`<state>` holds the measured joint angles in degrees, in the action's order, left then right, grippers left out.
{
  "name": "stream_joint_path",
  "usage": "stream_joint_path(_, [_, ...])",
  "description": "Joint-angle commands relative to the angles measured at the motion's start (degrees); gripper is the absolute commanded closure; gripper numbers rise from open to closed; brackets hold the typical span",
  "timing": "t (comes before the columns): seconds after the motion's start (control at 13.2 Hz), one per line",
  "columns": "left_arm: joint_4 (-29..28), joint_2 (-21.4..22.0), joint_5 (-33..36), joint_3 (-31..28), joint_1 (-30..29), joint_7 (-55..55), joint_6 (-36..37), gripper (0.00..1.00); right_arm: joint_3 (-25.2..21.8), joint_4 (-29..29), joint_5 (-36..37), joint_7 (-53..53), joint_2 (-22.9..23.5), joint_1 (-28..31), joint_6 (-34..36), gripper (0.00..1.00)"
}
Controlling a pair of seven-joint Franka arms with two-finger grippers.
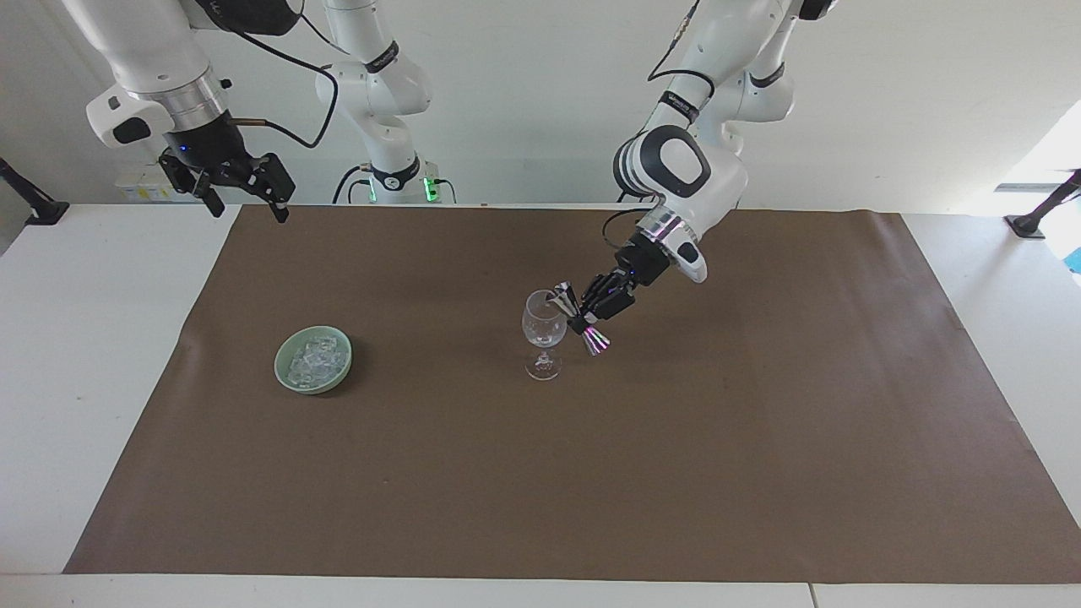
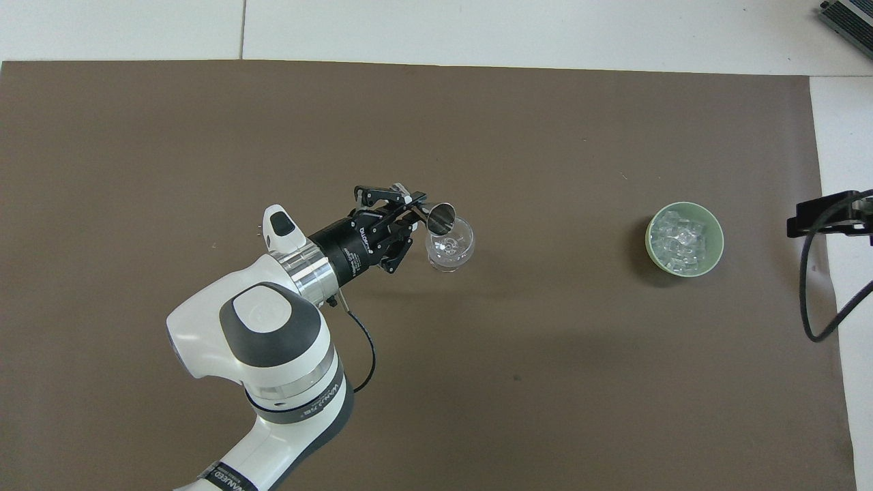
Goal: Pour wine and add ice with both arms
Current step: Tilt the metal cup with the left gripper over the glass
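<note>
The left gripper (image 1: 584,320) clamped a steel double-cone jigger's (image 1: 579,320) waist over the fragile clear stemmed wine glass (image 1: 543,333); the right gripper (image 1: 245,190) waited agape, and the glassy ice cubes (image 1: 313,359) looked slippery.

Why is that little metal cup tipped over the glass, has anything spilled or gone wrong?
Nothing stands out. The left hand is shut on a metal jigger, tilted on purpose over the upright wine glass. No spill shows on the brown mat. The ice sits in its green bowl.
</note>
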<state>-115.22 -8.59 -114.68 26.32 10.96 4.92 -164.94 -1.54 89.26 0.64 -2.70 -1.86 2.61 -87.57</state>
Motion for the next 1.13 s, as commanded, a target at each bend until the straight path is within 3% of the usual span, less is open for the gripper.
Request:
stream_joint_path(0.0, [2.0,-1.3,-0.5,-0.2,2.1,-3.2,-3.3,1.0,0.3,0.6,-0.4,1.1,-1.0,0.5,0.7,0.0])
stream_joint_path(1.06, [2.3,-1.3,6.2,-0.3,2.2,-9.5,-3.8,1.0,0.3,0.6,-0.4,1.1,-1.0,0.5,0.7,0.0])
